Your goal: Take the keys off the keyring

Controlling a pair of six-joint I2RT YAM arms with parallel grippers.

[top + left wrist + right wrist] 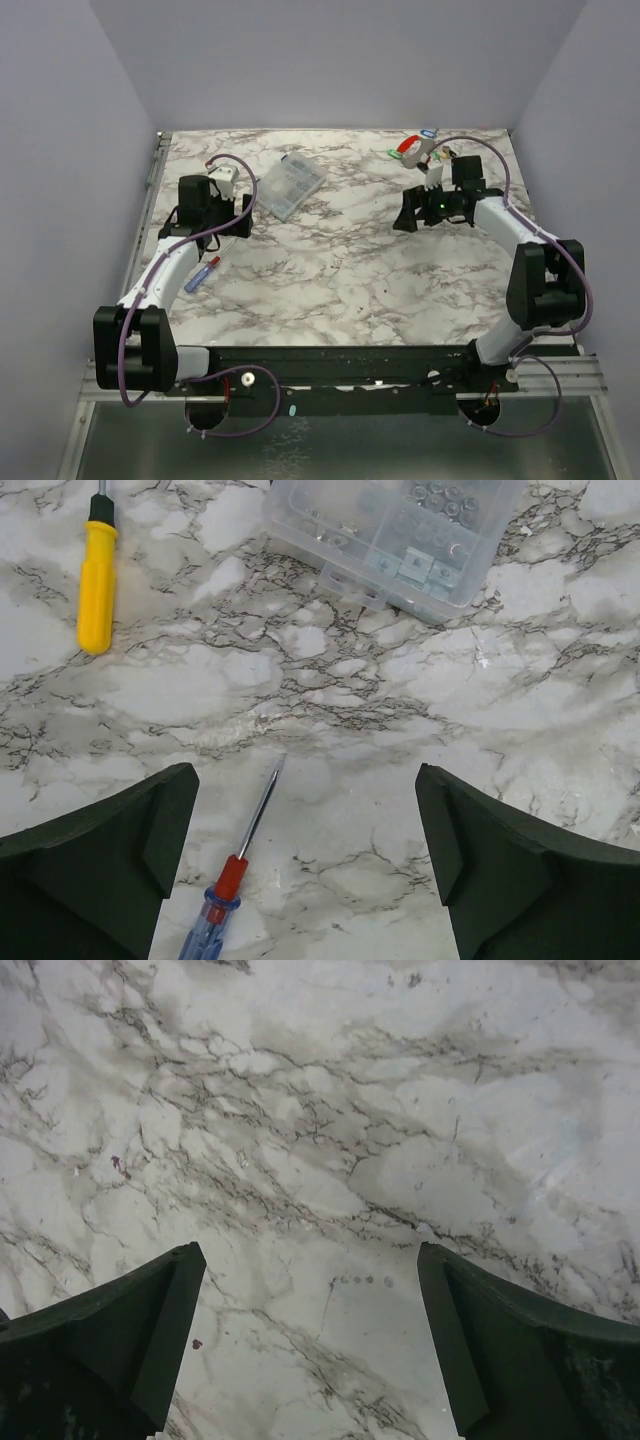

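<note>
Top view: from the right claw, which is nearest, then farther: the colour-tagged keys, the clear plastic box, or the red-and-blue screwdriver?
From the right gripper:
1. The colour-tagged keys, just beyond it, far right corner.
2. The clear plastic box, to its left.
3. The red-and-blue screwdriver, far to its left.

The white, grey-veined marble-look bench is smooth with a faint sheen. The clear compartmented plastic box is glossy and holds bright metal parts; the yellow-handled screwdriver has a smooth plastic grip. The red-and-blue pen-like driver has a translucent plastic handle and bare metal shaft, and the left claw looks matt and dark.
</note>
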